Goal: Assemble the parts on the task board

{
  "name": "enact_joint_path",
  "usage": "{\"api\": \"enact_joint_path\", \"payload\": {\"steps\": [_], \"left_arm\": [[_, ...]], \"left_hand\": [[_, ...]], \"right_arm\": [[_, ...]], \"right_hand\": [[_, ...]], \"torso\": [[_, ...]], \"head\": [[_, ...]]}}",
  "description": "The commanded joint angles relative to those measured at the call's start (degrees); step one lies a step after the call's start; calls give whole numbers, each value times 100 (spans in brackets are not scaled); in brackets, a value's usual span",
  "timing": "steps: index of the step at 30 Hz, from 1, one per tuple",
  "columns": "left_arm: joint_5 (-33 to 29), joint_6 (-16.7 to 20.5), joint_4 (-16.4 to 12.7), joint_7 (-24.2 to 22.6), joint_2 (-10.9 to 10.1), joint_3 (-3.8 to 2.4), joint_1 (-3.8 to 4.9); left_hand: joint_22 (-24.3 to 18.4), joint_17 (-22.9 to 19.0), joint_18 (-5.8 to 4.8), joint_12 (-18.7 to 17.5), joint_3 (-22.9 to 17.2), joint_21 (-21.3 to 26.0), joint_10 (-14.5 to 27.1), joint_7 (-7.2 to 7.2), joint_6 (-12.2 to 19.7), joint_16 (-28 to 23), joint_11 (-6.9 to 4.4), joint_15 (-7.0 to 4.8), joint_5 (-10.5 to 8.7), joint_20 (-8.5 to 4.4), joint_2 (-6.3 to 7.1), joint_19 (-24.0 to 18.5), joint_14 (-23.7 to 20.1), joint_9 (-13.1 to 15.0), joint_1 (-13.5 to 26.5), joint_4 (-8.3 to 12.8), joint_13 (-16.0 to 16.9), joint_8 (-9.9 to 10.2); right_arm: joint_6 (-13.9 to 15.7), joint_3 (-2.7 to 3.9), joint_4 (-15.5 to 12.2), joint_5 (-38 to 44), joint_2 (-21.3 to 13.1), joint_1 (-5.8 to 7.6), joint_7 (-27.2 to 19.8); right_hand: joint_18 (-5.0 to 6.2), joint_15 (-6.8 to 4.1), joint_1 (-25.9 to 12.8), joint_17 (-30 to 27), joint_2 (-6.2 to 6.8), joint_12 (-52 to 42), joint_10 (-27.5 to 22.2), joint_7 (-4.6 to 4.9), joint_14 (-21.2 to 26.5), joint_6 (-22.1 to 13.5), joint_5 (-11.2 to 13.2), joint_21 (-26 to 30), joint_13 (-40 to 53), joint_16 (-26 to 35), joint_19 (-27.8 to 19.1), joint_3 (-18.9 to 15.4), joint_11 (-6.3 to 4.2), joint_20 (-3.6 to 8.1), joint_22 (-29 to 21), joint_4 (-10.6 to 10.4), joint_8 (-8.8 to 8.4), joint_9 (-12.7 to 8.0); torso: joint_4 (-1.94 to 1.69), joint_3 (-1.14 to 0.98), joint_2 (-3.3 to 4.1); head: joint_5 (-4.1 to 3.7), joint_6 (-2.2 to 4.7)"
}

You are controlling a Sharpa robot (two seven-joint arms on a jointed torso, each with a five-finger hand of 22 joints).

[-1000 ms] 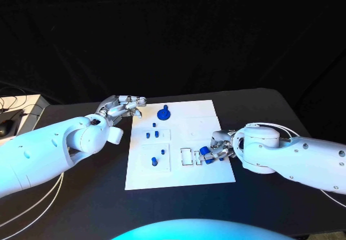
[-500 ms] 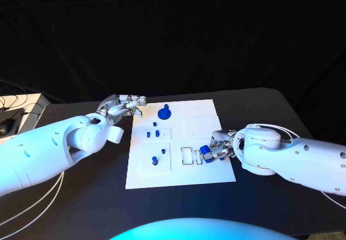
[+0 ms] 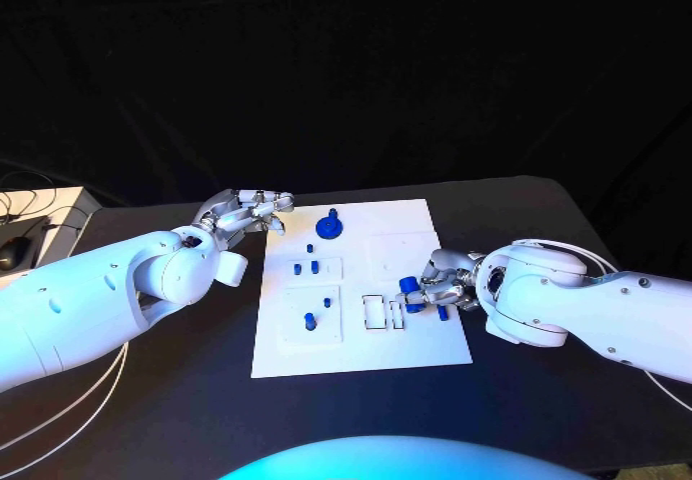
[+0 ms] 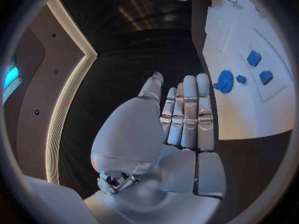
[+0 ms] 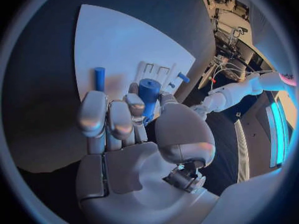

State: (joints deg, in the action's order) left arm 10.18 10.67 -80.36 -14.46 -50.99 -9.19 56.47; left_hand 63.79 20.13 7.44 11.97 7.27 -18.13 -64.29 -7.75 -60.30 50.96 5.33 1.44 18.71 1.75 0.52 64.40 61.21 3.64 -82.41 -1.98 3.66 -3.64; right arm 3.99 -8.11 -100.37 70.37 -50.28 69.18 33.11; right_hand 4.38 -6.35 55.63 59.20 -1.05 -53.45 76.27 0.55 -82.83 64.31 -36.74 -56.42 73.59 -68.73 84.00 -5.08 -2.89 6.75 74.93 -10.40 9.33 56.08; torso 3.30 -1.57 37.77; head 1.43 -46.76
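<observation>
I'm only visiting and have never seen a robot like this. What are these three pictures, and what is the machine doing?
It is a robot with two white arms, each ending in a silver hand. One picture looks down from its head at a black table; the two round ones come from cameras at its wrists, looking over each hand. In the middle lies a white task board with small blue parts on it, among them a gear-shaped piece. The right hand holds a blue cylinder between thumb and fingers, above the board. The left hand holds nothing; in its wrist picture its fingers lie straight, side by side, beside the board's edge.
</observation>
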Motion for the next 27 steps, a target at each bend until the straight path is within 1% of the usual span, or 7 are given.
{"api": "enact_joint_path", "payload": {"steps": [1,4,7,10,13,20,27], "left_arm": [[-28,-110,-10,-7,1,-4,0],[-28,-119,-12,1,1,-4,0],[-28,-125,-14,7,1,-4,1],[-28,-127,-16,8,1,-4,1],[-28,-127,-23,4,2,-4,1],[-23,-115,-40,-10,-5,-4,2],[-20,-117,-51,-18,-19,-4,2]], "left_hand": [[-7,5,-44,21,-4,20,21,15,38,-19,2,39,-10,10,-31,40,10,8,-7,-11,4,-35],[-7,5,-44,21,-4,20,21,15,38,-19,2,39,-10,10,-31,40,10,8,-7,-11,4,-35],[-7,5,-44,21,-4,20,21,15,38,-19,2,39,-10,10,-31,40,10,8,-7,-11,4,-35],[-3,7,-41,19,-3,22,24,17,33,-20,3,40,-10,12,-31,40,8,7,-18,-8,4,-35],[-3,7,-41,19,-3,22,24,17,33,-20,3,40,-10,12,-31,40,8,7,-18,-8,4,-35],[-3,7,-41,19,-3,22,24,17,33,-20,3,40,-10,12,-31,40,8,7,-18,-8,4,-35],[3,11,-42,19,8,23,26,17,35,-18,3,40,-9,11,-24,41,11,7,-12,-12,4,-34]], "right_arm": [[258,11,-52,-703,14,66,-50],[253,11,-52,-930,69,98,-47],[239,1,-4,-1114,182,113,-43],[235,-17,70,-1206,296,99,-39],[255,-34,152,-1246,411,63,-35],[339,-59,325,-1240,648,-63,-32],[343,-67,414,-1199,752,-133,-28]], "right_hand": [[-58,-5,-58,-1,10,-10,28,-8,-25,29,-13,-6,-4,-10,347,810,-43,38,767,820,19,-11],[-59,-5,-59,-6,2,-13,29,-9,-23,29,-1,-13,-3,-6,346,813,-43,38,768,826,18,-11],[-60,-3,-78,-7,-8,-10,24,-7,-23,27,23,-12,-4,-4,342,806,-42,37,768,831,17,-9],[-61,-2,-85,-13,-11,-9,22,-6,-22,26,37,-19,-4,1,342,802,-41,36,770,832,17,-8],[-59,1,-140,-17,-11,4,15,0,-22,25,97,-4,-11,5,338,762,-36,35,766,801,18,-6],[-57,0,-139,-21,-17,8,15,0,-22,22,101,8,-15,8,338,746,-36,34,763,801,17,-4],[-55,1,-139,-28,-39,17,10,-1,-22,23,136,13,-24,15,336,717,-36,33,762,804,22,1]], "torso": [[2,5,1],[-6,3,2],[-4,2,1],[-4,8,3],[-9,6,7],[-16,-1,8],[-5,0,7]], "head": [[7,-1],[21,-11],[30,-23],[32,-25],[27,-26],[38,-34],[71,-54]]}}
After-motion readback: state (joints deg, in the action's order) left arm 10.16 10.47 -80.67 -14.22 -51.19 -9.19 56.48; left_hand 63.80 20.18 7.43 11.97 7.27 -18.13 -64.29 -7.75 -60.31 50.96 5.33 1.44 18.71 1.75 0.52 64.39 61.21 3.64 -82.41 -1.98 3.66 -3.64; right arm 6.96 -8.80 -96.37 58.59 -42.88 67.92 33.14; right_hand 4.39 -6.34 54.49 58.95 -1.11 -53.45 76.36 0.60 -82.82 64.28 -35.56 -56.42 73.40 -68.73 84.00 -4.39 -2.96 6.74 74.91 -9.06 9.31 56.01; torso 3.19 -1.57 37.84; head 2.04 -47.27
